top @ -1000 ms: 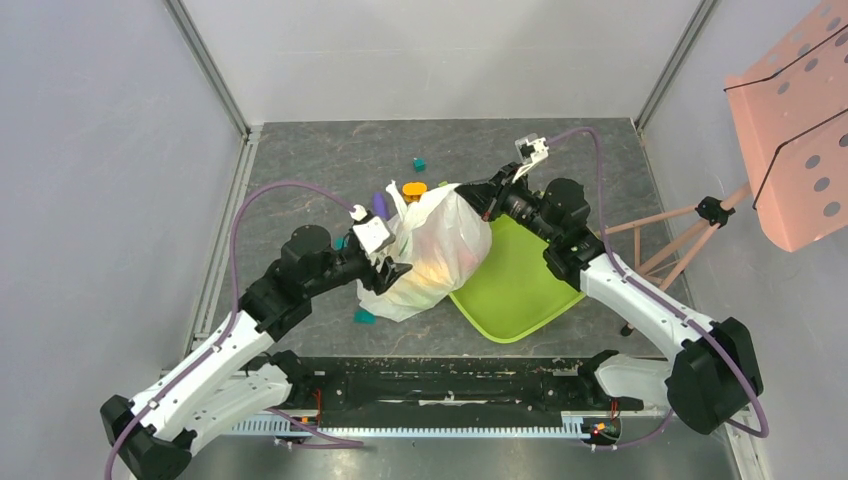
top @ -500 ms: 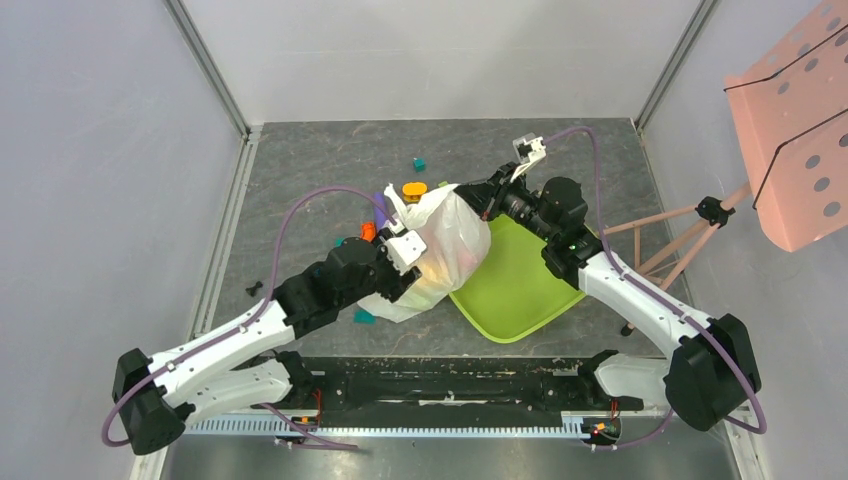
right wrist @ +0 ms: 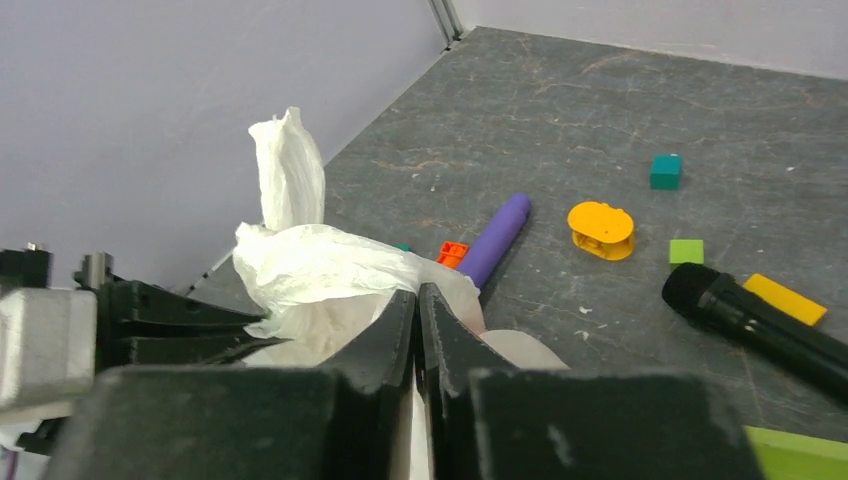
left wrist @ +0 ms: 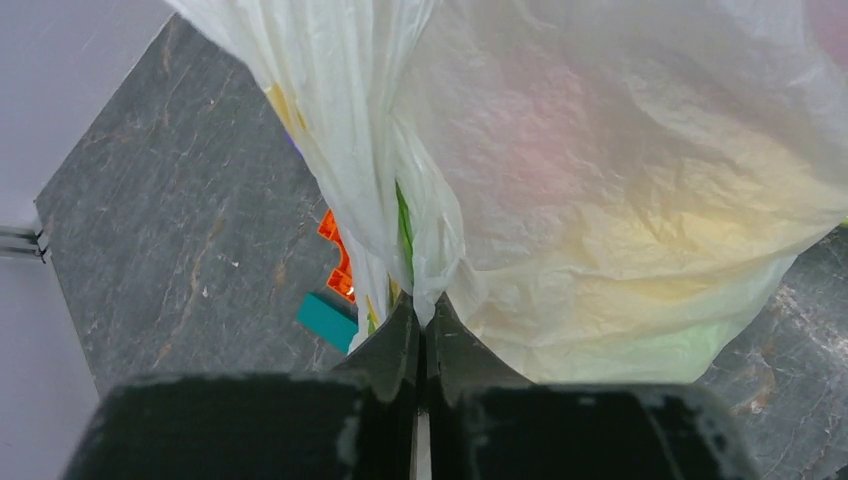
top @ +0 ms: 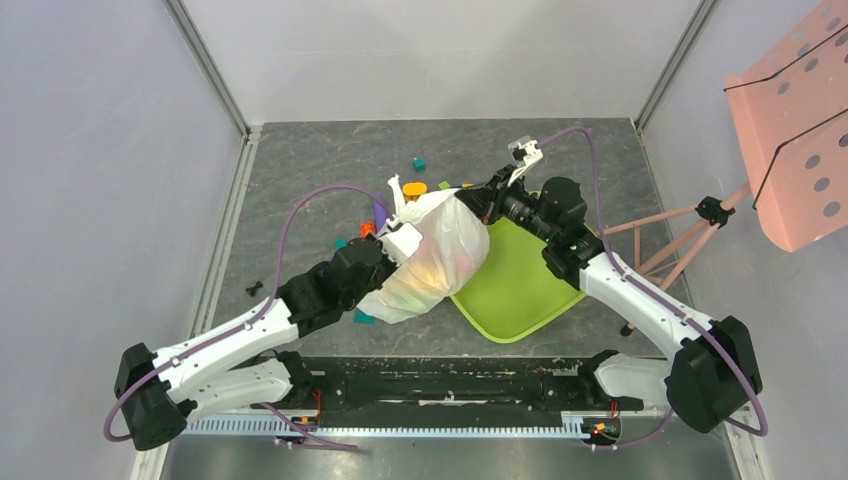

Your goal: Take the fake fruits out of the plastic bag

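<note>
White plastic bag (top: 440,255) slants near-left to far-right — left gripper (left wrist: 420,305), right gripper (right wrist: 417,295) pinching it.

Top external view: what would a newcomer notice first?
The plastic bag bulges mid-table, pinched by both arms: the left claw is shut on its near-left side, the right claw on its far-right edge. A lime-green tray lies to its right, with small toys scattered beyond.

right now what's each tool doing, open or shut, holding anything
Left tool: shut, pinching a fold of the bag.
Right tool: shut, gripping the bunched top of the bag.
</note>
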`<state>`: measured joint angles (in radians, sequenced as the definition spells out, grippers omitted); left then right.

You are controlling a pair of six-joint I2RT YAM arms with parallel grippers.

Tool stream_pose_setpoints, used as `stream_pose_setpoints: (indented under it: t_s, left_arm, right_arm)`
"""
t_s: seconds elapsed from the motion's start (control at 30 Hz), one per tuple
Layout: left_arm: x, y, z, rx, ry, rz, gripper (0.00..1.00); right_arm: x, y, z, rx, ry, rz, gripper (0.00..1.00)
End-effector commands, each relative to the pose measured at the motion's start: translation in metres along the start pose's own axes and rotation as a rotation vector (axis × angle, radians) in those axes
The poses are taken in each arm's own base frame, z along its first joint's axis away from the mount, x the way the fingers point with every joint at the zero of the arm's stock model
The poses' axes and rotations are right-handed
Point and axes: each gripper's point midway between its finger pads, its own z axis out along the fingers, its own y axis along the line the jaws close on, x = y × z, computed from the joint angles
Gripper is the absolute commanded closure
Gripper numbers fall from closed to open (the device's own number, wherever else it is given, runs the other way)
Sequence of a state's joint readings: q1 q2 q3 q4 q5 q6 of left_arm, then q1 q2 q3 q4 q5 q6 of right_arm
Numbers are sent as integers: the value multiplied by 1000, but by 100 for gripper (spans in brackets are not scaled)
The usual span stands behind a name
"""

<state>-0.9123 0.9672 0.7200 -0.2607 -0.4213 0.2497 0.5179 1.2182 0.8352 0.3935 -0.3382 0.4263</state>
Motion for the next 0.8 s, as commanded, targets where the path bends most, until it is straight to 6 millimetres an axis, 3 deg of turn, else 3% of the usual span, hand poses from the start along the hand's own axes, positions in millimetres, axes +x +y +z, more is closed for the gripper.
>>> stream_pose_setpoints:
  t_s: [0.0,0.07,0.13,0.3,0.47,0.77]
  left_arm:
    - [-29,14,-21,-7,-93,-14,98]
    - [-41,16,-30,16,-148,-13,98]
    - [-53,18,-40,28,-208,-8,98]
    - [-73,19,-51,66,-293,19,98]
    - [-80,7,-47,130,-301,60,98]
    - [-84,4,-48,149,-323,79,98]
  right_arm:
    - [-38,12,-8,-30,-71,-251,84]
    - [-37,15,-13,-65,-64,-393,51]
    - [-33,23,-18,-136,-54,-552,27]
    - [-10,61,-37,-383,-75,-998,7]
    - [-14,82,-35,-459,-130,-1229,3]
    - [0,67,7,-434,38,-1346,16]
